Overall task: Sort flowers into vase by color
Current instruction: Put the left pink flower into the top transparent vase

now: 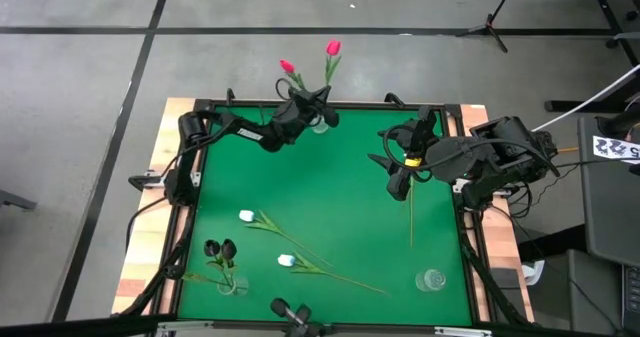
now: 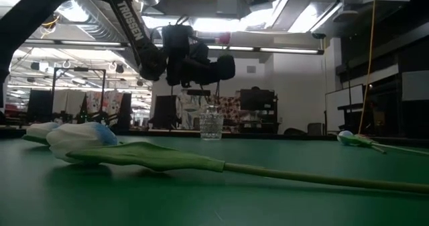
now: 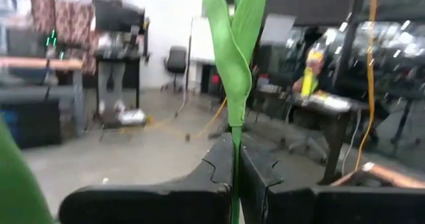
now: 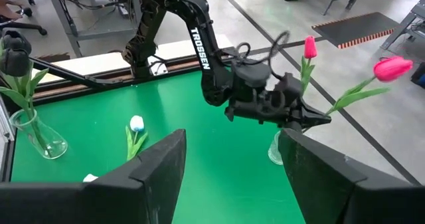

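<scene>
1. Two pink tulips (image 1: 333, 48) lean out past the worktop's (image 1: 350, 177) far edge; the left end effector (image 1: 322, 114), clamped on one stem, holds it at the far vase (image 4: 275, 151).
2. Next, I judge: release, then fetch a white tulip (image 1: 246, 216).
3. Right end effector (image 1: 397, 182) hovers, jaws apart.

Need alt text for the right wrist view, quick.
Across the green table, the left gripper is shut on a pink tulip above a glass vase holding another. A vase of dark tulips stands opposite.
</scene>
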You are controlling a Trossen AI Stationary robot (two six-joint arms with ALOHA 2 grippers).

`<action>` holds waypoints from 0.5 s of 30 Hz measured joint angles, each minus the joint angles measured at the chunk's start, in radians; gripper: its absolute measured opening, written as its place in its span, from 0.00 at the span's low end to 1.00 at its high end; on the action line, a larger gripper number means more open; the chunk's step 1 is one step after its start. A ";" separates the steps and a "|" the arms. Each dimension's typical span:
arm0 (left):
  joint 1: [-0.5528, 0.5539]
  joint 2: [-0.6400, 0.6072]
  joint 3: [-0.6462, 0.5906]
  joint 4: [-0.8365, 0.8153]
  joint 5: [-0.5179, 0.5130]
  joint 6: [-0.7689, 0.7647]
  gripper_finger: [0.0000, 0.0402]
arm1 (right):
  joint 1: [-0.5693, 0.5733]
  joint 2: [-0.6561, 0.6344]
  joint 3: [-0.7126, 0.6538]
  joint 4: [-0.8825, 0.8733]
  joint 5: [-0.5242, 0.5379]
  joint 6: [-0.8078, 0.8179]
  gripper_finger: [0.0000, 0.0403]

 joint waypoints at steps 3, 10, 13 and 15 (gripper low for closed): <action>-0.015 0.009 -0.029 0.102 0.001 0.046 0.00 | 0.000 0.000 0.000 -0.007 0.000 -0.004 0.60; -0.039 0.019 -0.094 0.182 -0.051 0.094 0.00 | 0.000 0.000 0.000 -0.027 0.000 -0.006 0.60; -0.044 0.018 -0.100 0.208 -0.089 0.117 0.00 | 0.000 0.000 0.000 -0.027 0.000 -0.010 0.60; -0.043 0.018 -0.100 0.209 -0.091 0.117 0.00 | 0.000 0.000 0.000 -0.027 0.000 -0.010 0.60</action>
